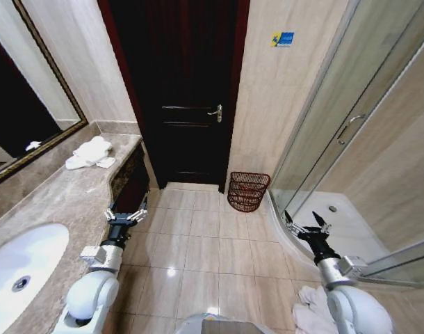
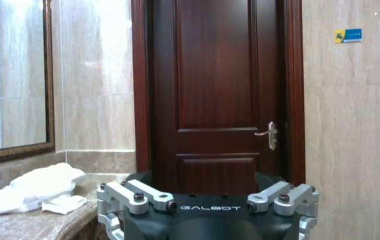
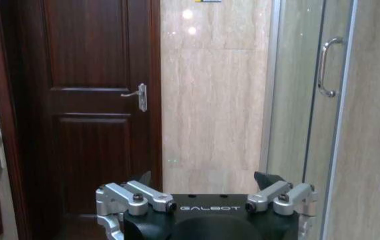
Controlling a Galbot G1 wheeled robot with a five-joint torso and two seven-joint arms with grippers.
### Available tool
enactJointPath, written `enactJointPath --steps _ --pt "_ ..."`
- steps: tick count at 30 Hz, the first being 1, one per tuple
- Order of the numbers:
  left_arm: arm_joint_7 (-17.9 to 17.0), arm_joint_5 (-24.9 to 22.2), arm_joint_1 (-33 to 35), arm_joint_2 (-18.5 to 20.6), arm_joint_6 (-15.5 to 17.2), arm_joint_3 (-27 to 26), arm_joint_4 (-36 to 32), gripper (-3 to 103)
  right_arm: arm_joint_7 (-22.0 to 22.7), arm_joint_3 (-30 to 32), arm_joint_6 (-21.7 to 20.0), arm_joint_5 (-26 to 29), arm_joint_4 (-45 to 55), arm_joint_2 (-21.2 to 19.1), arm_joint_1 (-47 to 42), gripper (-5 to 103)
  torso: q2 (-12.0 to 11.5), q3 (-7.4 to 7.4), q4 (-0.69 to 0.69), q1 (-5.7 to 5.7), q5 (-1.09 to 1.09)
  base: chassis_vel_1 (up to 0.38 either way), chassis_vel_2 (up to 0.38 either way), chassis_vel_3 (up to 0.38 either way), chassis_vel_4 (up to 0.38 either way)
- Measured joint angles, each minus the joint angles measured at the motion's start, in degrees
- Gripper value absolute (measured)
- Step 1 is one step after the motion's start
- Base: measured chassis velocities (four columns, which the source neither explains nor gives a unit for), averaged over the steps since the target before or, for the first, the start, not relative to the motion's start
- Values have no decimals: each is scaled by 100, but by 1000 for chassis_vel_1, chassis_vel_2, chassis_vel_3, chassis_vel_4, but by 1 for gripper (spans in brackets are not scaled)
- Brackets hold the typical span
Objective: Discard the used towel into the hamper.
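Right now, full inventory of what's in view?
towels: 2, white, one crumpled on the counter's far end by the mirror, one on the floor at near right
hamper: 1, reddish-brown, on the floor right of the door
door: 1, dark wood, shut, straight ahead
sink: 1, white, set in the counter at near left
mirror: 1, dark-framed, above the counter
shower door: 1, glass, at right
left gripper: open, empty, beside the counter
right gripper: open, empty, near the shower

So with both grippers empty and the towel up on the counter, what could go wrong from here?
The towel lies at the counter's far end, beyond the open left gripper; a long reach might clip the counter edge. The hamper stands across the floor by the door, so a loosely held towel could drop short of it.
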Motion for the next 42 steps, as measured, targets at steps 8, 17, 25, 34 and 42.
enactJointPath --steps 8,17,25,34,42 --pt "-11 16 -4 -12 1 12 -18 100 6 8 58 15 -42 -10 -9 100 0 0 -1 0 0 -26 35 35 -29" --pt "-23 54 22 -49 -33 34 -11 100 8 4 83 15 -91 -13 -19 100 0 0 0 1 0 -76 81 74 -74" --pt "-23 84 48 -61 -33 34 -16 100 6 2 103 19 -126 -24 -11 100 0 0 0 1 0 -54 57 57 -66" --pt "-22 122 64 -83 -33 32 -38 100 -2 4 137 35 -165 -44 -16 100 0 0 -1 1 1 -66 61 71 -72" --pt "-9 201 143 -129 -89 26 -65 100 -11 5 162 47 -181 -57 -41 100 0 0 0 0 0 -37 90 88 -43"
